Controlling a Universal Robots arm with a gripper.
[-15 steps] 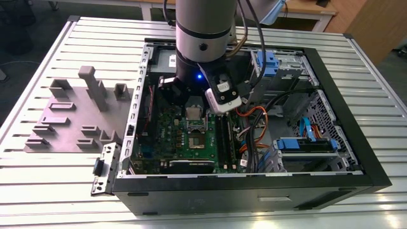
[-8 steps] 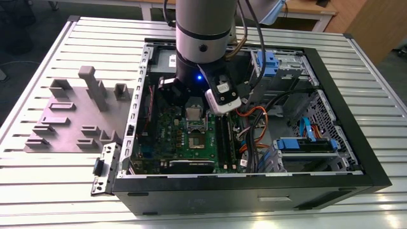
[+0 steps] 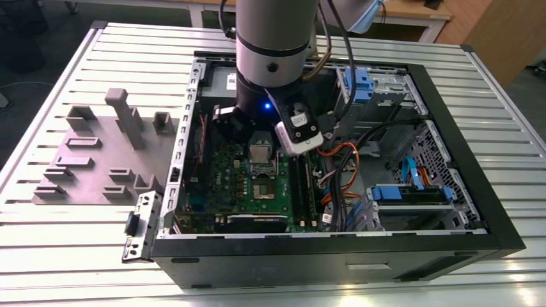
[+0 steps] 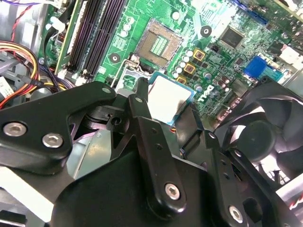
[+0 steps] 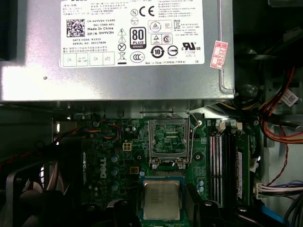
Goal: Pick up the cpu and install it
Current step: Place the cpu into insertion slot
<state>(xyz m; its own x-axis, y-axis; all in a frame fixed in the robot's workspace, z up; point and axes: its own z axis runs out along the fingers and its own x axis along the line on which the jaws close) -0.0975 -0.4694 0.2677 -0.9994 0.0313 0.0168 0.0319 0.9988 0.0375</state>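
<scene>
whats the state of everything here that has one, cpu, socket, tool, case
cpu: clamped between the tool's fingers, not in the socket.
tool: shut on the cpu, over the motherboard beside the socket.
socket: empty, contacts exposed.
computer case: lying on its side, side panel off, insides open.

You have bright room light glaring off the ribbed surface [image 3: 68,256]; the computer case [image 3: 341,256] interior lies shadowed, and the cpu [image 4: 169,97] is washed white.
</scene>
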